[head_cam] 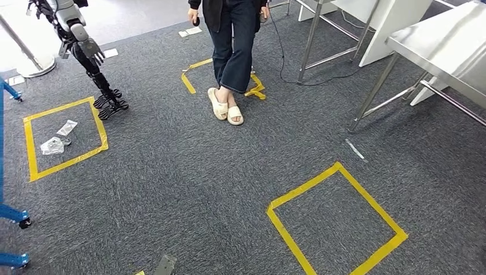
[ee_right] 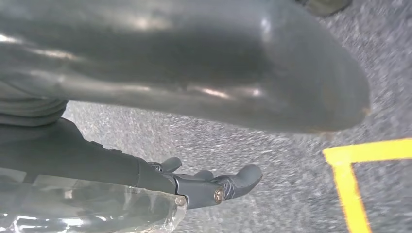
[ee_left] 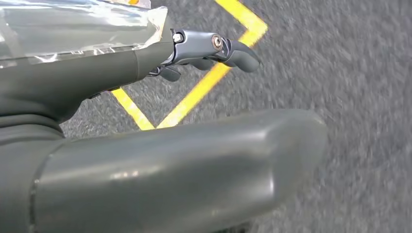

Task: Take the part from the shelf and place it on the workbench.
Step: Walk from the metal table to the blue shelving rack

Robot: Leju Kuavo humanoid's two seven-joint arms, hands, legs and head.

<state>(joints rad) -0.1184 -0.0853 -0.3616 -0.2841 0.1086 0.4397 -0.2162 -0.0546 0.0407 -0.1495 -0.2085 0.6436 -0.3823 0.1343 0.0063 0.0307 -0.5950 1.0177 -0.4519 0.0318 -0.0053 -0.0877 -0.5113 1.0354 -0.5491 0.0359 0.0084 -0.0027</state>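
Note:
Clear, shiny plastic film is wrapped on my open, empty left hand (ee_left: 160, 160), whose thick grey thumb stands apart from the dark fingers. My right hand (ee_right: 170, 73) has its own clear film wrap, and nothing sits between both hands above the grey carpet. The steel workbench (head_cam: 447, 40) stands at the far right in the head view.
A person (head_cam: 232, 46) in sandals stands ahead on the carpet. Another robot's arm (head_cam: 86, 51) hangs at the far left over a yellow tape square (head_cam: 102, 129) holding small bags (head_cam: 54, 144). Closer on the right lies a second tape square (head_cam: 309, 186). A blue frame (head_cam: 11, 213) lines the left edge.

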